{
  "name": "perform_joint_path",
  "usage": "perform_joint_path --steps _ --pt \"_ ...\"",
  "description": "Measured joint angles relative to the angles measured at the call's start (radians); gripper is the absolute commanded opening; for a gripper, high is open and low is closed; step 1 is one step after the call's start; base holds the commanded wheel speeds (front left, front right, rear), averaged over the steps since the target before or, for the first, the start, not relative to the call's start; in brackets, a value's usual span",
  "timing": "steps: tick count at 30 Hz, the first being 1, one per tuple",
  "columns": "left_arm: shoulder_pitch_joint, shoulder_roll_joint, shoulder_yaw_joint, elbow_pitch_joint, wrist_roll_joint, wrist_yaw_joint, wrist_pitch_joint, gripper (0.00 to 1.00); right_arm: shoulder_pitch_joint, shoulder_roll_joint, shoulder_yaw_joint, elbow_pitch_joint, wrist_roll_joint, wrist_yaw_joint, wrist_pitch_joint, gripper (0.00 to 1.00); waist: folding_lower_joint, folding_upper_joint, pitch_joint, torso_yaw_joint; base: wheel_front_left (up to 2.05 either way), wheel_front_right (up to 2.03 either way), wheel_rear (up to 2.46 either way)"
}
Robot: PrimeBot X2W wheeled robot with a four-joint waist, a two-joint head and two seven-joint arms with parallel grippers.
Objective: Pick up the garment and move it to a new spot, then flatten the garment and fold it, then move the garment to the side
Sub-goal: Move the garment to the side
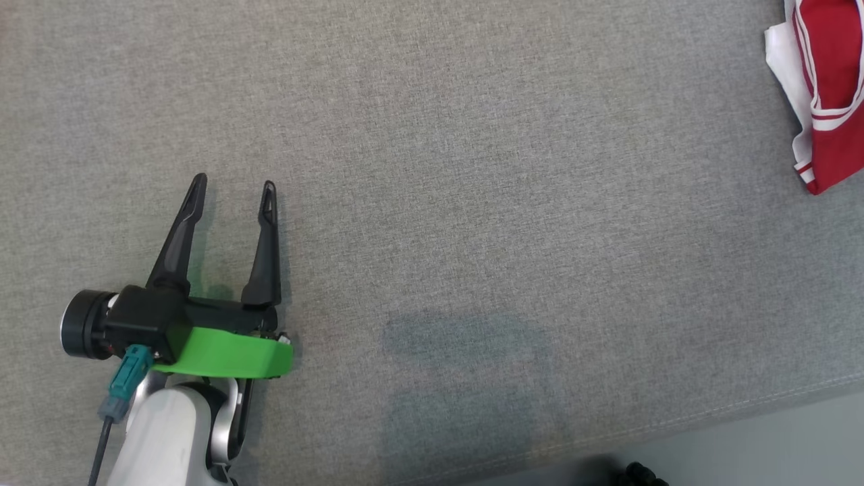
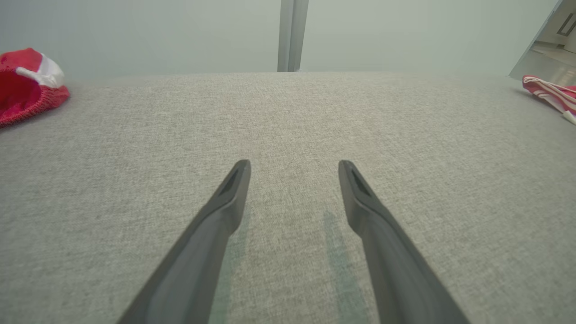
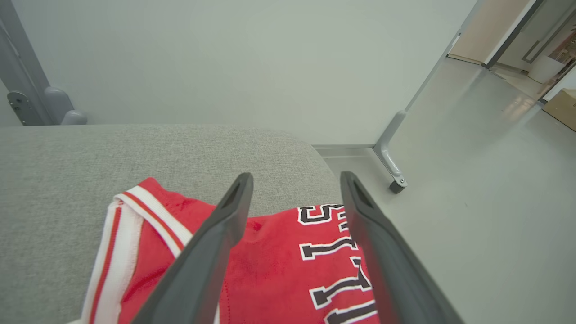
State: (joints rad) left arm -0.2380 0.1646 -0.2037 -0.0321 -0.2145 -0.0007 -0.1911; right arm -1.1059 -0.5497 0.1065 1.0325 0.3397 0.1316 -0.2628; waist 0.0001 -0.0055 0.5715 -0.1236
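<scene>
Garment, long axis near-to-far

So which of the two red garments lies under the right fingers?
The jersey with black-and-white lettering and striped trim, at the edge of the cushion. The other red garment, seen in the left wrist view, shows no lettering.

The right gripper hangs with its jaws wide apart over the red garment, white-trimmed and black-lettered, which lies on the grey bench near its edge beside the pale floor.
</scene>
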Motion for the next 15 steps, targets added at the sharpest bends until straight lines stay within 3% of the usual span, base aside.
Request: perform_joint_path --steps 15 --pt "0.018 -0.023 0.081 0.167 -0.072 0.018 -0.065 1.00 0.254 0.107 -0.017 -0.286 -0.020 0.000 0.000 1.00 -0.0001 0.0000 -0.180 0.018 0.00 0.00 0.00"
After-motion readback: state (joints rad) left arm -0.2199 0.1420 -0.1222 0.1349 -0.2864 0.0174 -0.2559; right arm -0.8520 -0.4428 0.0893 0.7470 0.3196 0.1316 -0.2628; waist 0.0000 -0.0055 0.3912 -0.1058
